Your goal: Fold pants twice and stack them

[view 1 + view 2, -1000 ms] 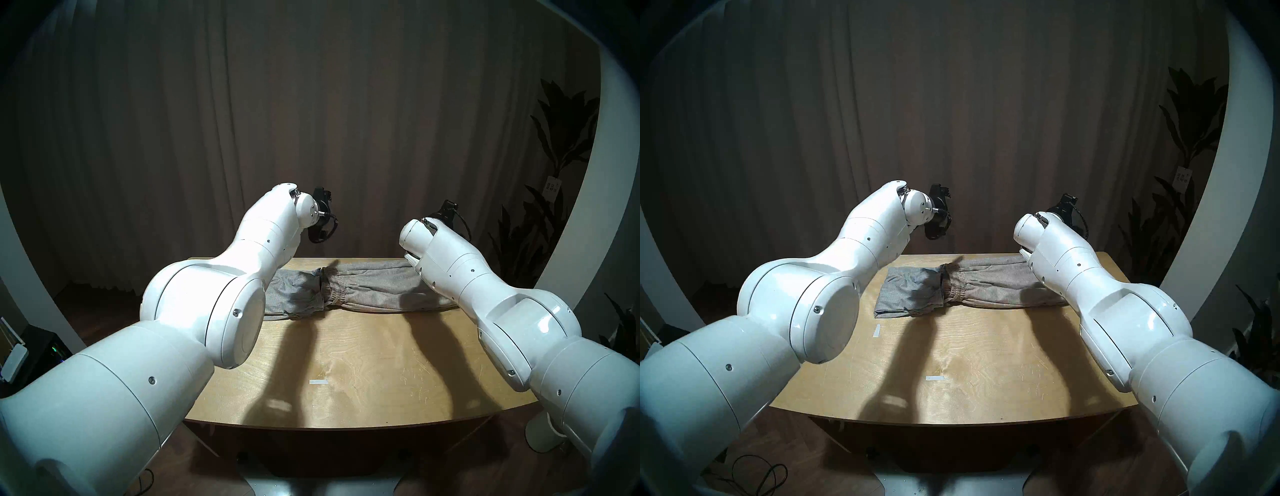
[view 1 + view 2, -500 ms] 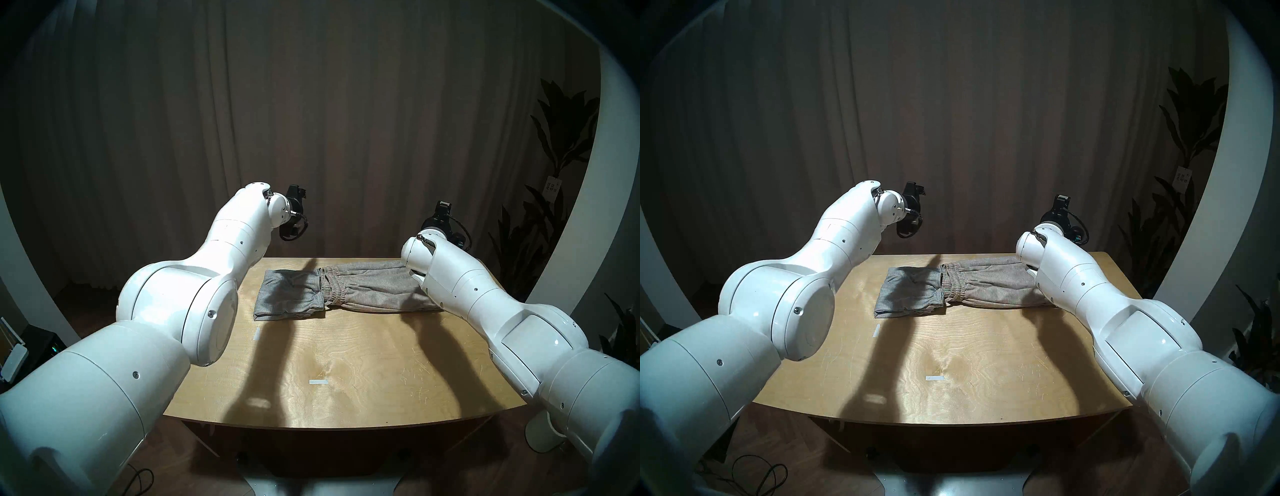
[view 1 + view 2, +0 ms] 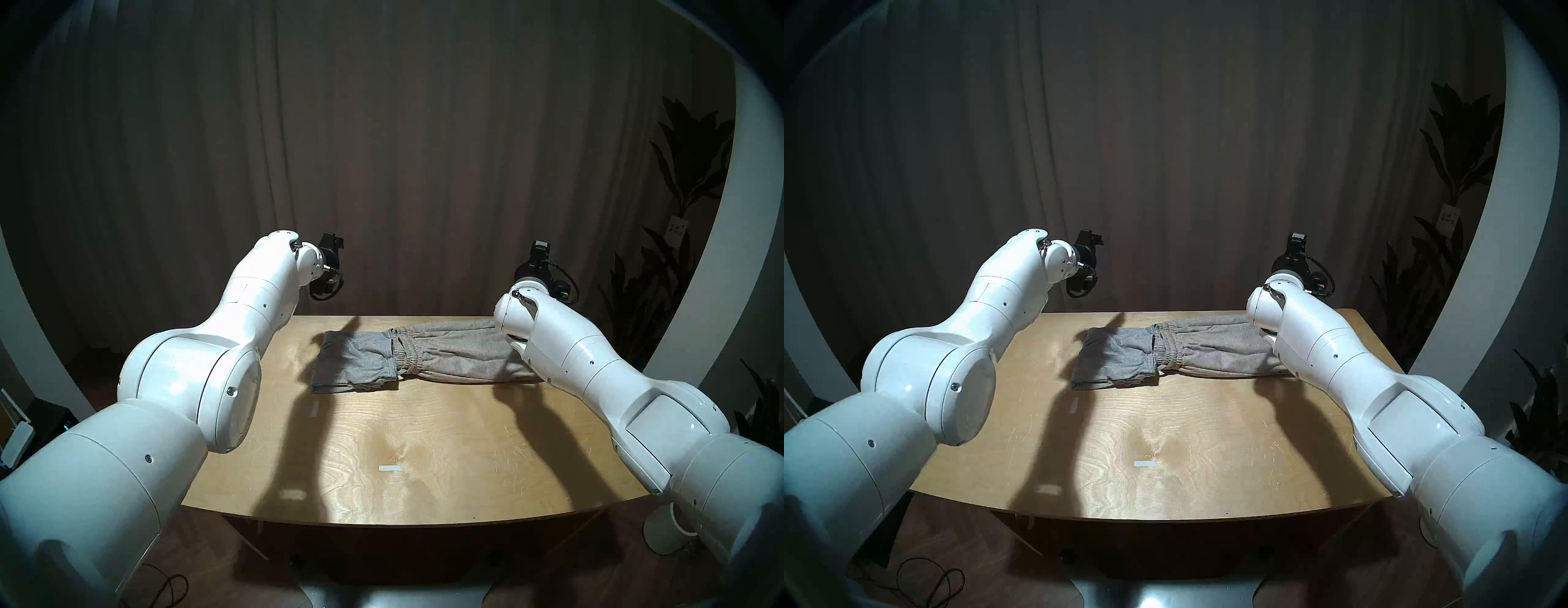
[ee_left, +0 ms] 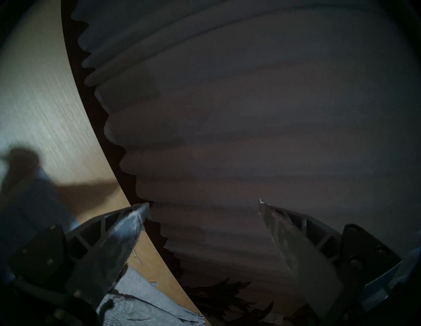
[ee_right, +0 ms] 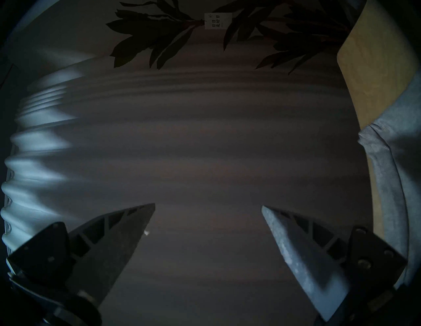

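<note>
Two pairs of pants lie in a row across the far half of the wooden table (image 3: 445, 429). The smaller grey pants (image 3: 354, 361) are a folded rectangle on the left. The beige-grey pants (image 3: 462, 354) stretch to the right, their gathered waistband overlapping the grey pair's edge and their far end hidden behind my right arm. Both arms are raised above the table's far corners, apart from the cloth. My left gripper (image 4: 203, 203) is open and empty, facing the curtain. My right gripper (image 5: 208, 206) is open and empty too, with a beige-grey leg cuff (image 5: 373, 141) at its view's right edge.
Two short strips of pale tape (image 3: 390, 468) (image 3: 315, 409) mark the tabletop. A dark curtain (image 3: 382, 148) hangs close behind the far edge. A potted plant (image 3: 679, 191) stands past the right corner. Cables lie on the floor at the lower left (image 3: 924, 581).
My left arm has swung left, uncovering the grey pants. My right arm has drawn slightly right and its wrist has turned upward. The pants have not moved and both grippers stay open.
</note>
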Controlling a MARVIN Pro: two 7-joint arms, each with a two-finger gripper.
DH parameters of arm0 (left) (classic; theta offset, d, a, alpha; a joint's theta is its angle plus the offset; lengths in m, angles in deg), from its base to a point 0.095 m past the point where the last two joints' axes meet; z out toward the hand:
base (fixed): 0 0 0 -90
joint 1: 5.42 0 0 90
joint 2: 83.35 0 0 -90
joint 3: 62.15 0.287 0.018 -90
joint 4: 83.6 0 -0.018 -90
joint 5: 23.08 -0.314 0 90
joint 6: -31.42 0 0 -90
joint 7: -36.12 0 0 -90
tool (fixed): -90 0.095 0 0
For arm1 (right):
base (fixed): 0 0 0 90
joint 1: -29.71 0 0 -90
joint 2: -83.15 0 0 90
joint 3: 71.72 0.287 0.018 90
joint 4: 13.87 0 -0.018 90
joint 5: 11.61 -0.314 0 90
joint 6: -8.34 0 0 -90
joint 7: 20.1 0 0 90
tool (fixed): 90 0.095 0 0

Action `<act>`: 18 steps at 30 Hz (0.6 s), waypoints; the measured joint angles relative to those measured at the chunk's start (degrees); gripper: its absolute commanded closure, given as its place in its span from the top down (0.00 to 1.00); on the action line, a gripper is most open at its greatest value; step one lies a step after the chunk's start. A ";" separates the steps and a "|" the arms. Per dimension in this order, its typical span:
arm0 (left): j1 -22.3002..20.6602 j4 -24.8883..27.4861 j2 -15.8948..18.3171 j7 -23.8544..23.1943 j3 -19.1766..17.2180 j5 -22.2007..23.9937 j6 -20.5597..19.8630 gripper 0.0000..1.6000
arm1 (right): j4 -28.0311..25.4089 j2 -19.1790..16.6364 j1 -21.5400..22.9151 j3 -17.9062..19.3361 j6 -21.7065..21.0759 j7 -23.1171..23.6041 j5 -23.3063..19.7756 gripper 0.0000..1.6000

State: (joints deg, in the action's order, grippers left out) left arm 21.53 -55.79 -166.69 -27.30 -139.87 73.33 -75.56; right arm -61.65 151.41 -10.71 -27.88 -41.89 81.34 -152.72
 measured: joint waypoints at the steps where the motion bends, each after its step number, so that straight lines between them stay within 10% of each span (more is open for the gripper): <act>1: 0.36 -0.04 0.34 0.02 0.00 -0.12 -0.13 1.00 | -0.14 -0.17 -0.64 -0.35 -0.18 -0.21 0.00 1.00; 18: 6.05 0.07 5.57 -0.25 -0.81 -1.55 -2.63 1.00 | -3.45 -9.19 -4.16 -1.24 -3.68 -0.95 1.55 1.00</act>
State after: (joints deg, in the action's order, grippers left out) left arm 27.58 -55.72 -161.11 -27.55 -140.68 71.79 -78.19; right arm -65.10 142.22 -14.87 -29.12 -45.57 80.39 -151.17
